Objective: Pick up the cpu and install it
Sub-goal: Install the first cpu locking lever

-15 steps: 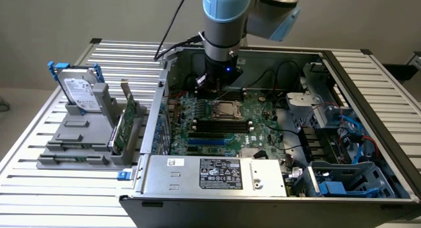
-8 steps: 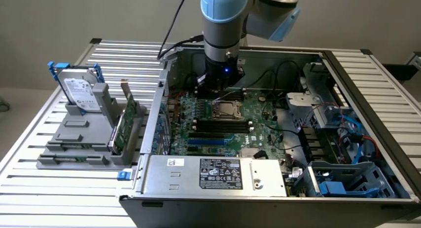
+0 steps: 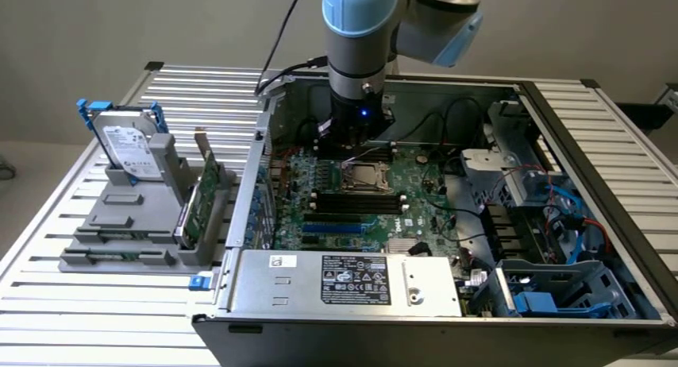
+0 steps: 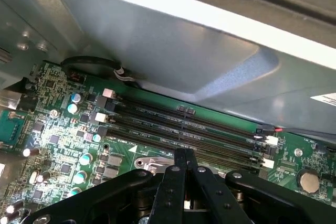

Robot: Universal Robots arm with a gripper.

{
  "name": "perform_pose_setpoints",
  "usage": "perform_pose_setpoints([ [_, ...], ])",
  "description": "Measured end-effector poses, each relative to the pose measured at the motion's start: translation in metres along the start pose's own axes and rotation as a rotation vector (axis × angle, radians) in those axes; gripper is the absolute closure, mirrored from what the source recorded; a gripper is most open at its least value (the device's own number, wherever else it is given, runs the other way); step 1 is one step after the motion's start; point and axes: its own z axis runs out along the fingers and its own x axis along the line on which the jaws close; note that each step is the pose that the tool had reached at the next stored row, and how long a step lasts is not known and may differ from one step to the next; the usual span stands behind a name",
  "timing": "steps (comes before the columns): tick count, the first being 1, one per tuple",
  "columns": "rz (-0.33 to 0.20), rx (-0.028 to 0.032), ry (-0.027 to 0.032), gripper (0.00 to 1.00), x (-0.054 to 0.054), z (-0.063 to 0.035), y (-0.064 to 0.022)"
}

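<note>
Pincer (image 4: 185, 167) stands closed, its black fingers (image 4: 173, 182) pressed together low over the motherboard (image 3: 360, 200) inside the open case (image 3: 593, 144). The cpu is not between them; nothing of the chip shows past the fingertips in the wrist view, and no loose chip is visible on the table (image 3: 63, 303) either. Just below and in front of the pincer in the exterior view lies the socket (image 3: 364, 175), metal frame around a light grey centre. Just beyond the fingers run the RAM slots (image 4: 184, 127), dark and parallel.

Risks, as I judge them: once a chip is pinched here, a small tilt or twist on the way down could bend socket pins or seat it skewed. The socket frame's edge is close enough to catch a fingertip. A thin flat part held by closed fingers may also slip. The black cable (image 4: 94, 64) along the case wall lies well off to one side and looks no threat.

Writing: the power supply (image 3: 350, 281), nearer the exterior camera than the pincer, carries a black label (image 3: 355, 280) with white text too small to read. The hard drive (image 3: 129, 151), in the grey holder (image 3: 138, 224) outside the case, has a white label, also unreadable. Small white lettering sits beside the RAM slots, illegible.
</note>
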Motion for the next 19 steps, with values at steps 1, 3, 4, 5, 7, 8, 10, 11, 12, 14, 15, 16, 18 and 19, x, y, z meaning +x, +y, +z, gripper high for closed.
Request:
perform_pose_setpoints([
  [1,0.004,0.0007,-0.0008,0.89,0.0,0.0001,0.0],
  [3,0.012,0.0019,-0.0028,0.89,0.0001,0.0006,-0.0001],
  [4,0.017,0.0024,-0.0039,0.89,0.0,0.0008,-0.0001],
  [5,0.021,0.0031,-0.0051,0.89,0.0,0.0011,-0.0002],
  [7,0.031,0.0045,-0.0074,0.89,-0.0003,0.0016,-0.0004],
  [8,0.035,0.0052,-0.0083,0.89,-0.0004,0.0018,-0.0005],
  [10,0.043,0.0062,-0.0102,0.89,-0.0007,0.0022,-0.0007],
  [11,0.047,0.0068,-0.0112,0.89,-0.0009,0.0024,-0.0008],
  [12,0.051,0.0074,-0.0121,0.89,-0.0012,0.0026,-0.001],
  [14,0.059,0.0085,-0.014,0.89,-0.0016,0.003,-0.0011],
  [15,0.062,0.009,-0.015,0.89,-0.0018,0.0032,-0.0011],
  [16,0.066,0.0094,-0.016,0.89,-0.002,0.0034,-0.001],
  [18,0.074,0.0107,-0.0176,0.89,-0.0021,0.0037,-0.0005],
  [19,0.078,0.0112,-0.0186,0.89,-0.0023,0.0039,-0.0001],
])
